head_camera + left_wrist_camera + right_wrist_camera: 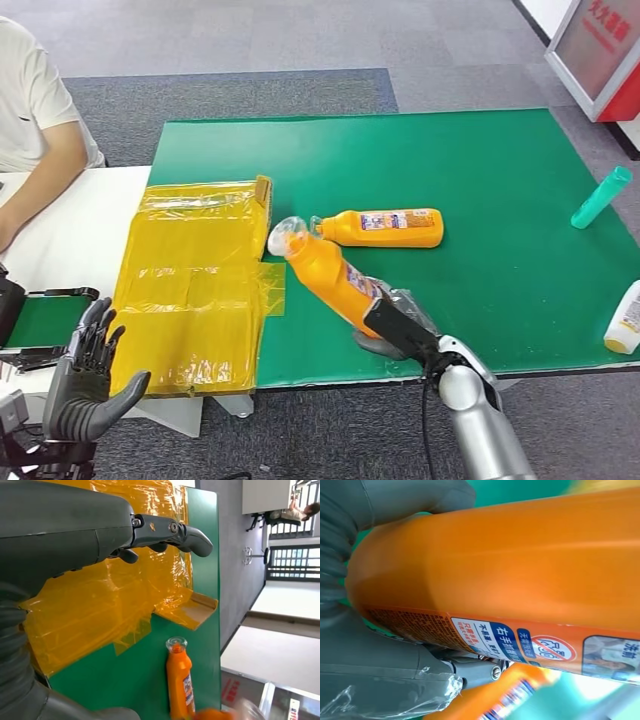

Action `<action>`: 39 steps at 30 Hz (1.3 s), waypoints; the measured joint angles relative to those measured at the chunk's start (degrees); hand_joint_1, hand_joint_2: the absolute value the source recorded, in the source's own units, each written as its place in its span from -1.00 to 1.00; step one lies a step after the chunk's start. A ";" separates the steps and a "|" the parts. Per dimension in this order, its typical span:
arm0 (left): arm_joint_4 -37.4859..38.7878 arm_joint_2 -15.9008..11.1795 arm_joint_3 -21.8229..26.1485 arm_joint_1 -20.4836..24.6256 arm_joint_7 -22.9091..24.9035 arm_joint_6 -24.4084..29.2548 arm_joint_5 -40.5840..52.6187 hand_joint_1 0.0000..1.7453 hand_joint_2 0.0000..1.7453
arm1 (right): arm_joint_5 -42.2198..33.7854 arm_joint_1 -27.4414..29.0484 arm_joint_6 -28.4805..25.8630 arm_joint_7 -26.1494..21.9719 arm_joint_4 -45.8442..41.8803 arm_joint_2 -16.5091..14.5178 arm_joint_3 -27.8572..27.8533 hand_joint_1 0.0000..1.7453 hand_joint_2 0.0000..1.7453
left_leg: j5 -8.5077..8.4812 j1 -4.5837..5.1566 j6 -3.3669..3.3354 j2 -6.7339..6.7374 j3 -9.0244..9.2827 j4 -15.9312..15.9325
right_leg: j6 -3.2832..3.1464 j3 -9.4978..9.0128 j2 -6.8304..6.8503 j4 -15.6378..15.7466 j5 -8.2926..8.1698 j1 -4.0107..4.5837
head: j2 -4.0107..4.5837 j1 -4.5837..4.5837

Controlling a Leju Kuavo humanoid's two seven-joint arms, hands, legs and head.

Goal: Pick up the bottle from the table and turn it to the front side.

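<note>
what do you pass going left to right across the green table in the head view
yellow plastic sheet → orange bottle held by the right hand → orange bottle lying on its side → teal bottle → white bottle at the right edge

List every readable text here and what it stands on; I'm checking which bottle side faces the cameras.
"右手": blue label band on the held orange bottle, right wrist view; the smaller print around it is too blurred.
Second orange bottle on the green table: label too small to read.
Red-and-white sign: red characters, too blurred.
White bottle at the table edge: print unreadable.
</note>
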State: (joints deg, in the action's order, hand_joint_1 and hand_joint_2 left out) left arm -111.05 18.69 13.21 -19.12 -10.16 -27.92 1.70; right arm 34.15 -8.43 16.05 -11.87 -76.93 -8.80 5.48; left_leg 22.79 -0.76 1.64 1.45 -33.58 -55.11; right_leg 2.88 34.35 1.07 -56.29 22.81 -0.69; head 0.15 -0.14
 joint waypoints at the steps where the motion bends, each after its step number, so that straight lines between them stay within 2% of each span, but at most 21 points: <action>1: -0.07 -0.02 -0.07 0.02 0.05 0.08 -0.21 -1.00 1.00 | -3.56 1.32 0.42 -0.36 -2.38 -0.20 0.38 1.00 1.00 | 0.04 0.01 0.01 0.00 -0.02 0.00 | 0.00 0.03 0.00 0.00 0.01 -0.01 | 0.00 0.00; 3: -0.19 -0.08 -0.30 0.12 0.25 0.30 -0.71 -1.00 1.00 | -8.67 3.49 0.97 -0.75 -6.31 -0.57 1.42 1.00 1.00 | 0.11 0.02 0.03 0.00 -0.04 0.00 | 0.02 0.07 -0.01 0.01 0.05 -0.02 | 0.00 0.02; 8: -0.24 -0.24 -1.12 0.34 0.73 0.91 -1.97 -1.00 1.00 | -13.58 6.32 1.71 -1.25 -11.73 -0.75 3.20 1.00 1.00 | 0.17 0.02 0.01 0.00 -0.07 0.00 | 0.05 0.11 -0.01 0.01 0.13 -0.02 | 0.00 0.02; 12: 0.33 -0.84 -2.31 1.83 2.73 1.99 -10.19 -1.00 1.00 | -25.20 7.26 4.29 -3.77 -13.00 -0.76 4.91 1.00 1.00 | 0.16 0.02 0.02 0.00 -0.07 0.00 | 0.04 0.13 -0.01 0.01 0.13 -0.02 | 0.00 0.02; 14: 1.37 -1.49 -3.59 3.17 3.55 2.67 -14.91 -1.00 1.00 | -27.02 7.60 3.28 -5.11 -13.08 -0.76 6.57 1.00 1.00 | 0.15 0.01 0.03 0.00 -0.07 0.00 | 0.04 0.13 -0.01 0.01 0.12 -0.01 | 0.00 0.01; 17: 3.80 -3.17 -7.21 5.31 5.02 3.12 -22.11 -1.00 1.00 | -24.68 7.82 -0.29 -6.49 -12.55 -0.75 9.51 1.00 1.00 | 0.14 0.01 0.04 0.00 -0.07 0.00 | 0.03 0.15 -0.01 0.01 0.11 -0.01 | 0.00 0.02; 20: 6.46 -6.05 -14.63 7.70 5.83 2.24 -28.49 -1.00 1.00 | -19.92 7.50 -3.88 -7.17 -10.69 -0.75 12.90 1.00 1.00 | 0.13 0.02 0.04 0.00 -0.08 0.00 | 0.04 0.14 -0.01 0.01 0.10 -0.01 | 0.00 0.01; 24: 9.03 -9.60 -25.57 10.57 4.86 2.73 -30.55 -1.00 1.00 | -15.70 6.95 -6.70 -7.37 -8.27 -0.75 16.73 1.00 1.00 | 0.13 0.02 0.04 0.00 -0.10 0.00 | 0.05 0.14 -0.01 0.01 0.09 -0.02 | 0.00 0.02; 28: 10.31 -12.03 -32.90 13.13 5.14 2.97 -31.04 -1.00 1.00 | -11.55 6.13 -8.63 -6.35 -7.00 -0.73 19.07 1.00 1.00 | 0.14 0.02 0.04 0.00 -0.10 0.00 | 0.05 0.15 -0.01 0.01 0.10 -0.02 | 0.00 0.01; 31: 10.95 -13.18 -36.21 14.89 5.80 3.34 -30.49 -1.00 1.00 | -9.86 5.72 -9.55 -5.93 -6.19 -0.67 20.27 1.00 1.00 | 0.14 0.02 0.04 0.00 -0.11 0.00 | 0.04 0.16 -0.01 0.00 0.11 -0.02 | 0.00 0.01; 39: 11.83 -15.38 -39.73 17.94 6.74 5.68 -22.82 -1.00 1.00 | -6.11 5.40 -11.46 -5.99 -4.64 -0.51 21.32 1.00 1.00 | 0.14 0.02 0.04 0.00 -0.12 0.00 | 0.03 0.16 0.00 0.00 0.12 -0.01 | 0.00 0.02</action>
State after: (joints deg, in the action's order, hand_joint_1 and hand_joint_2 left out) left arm -99.22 3.31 -26.51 -1.18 -3.42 -22.24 -21.12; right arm 28.03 -3.03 4.59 -17.87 -81.57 -9.31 26.80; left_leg 22.92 -0.74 1.68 1.45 -33.70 -55.11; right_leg 2.91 34.50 1.06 -56.29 22.92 -0.71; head 0.15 -0.12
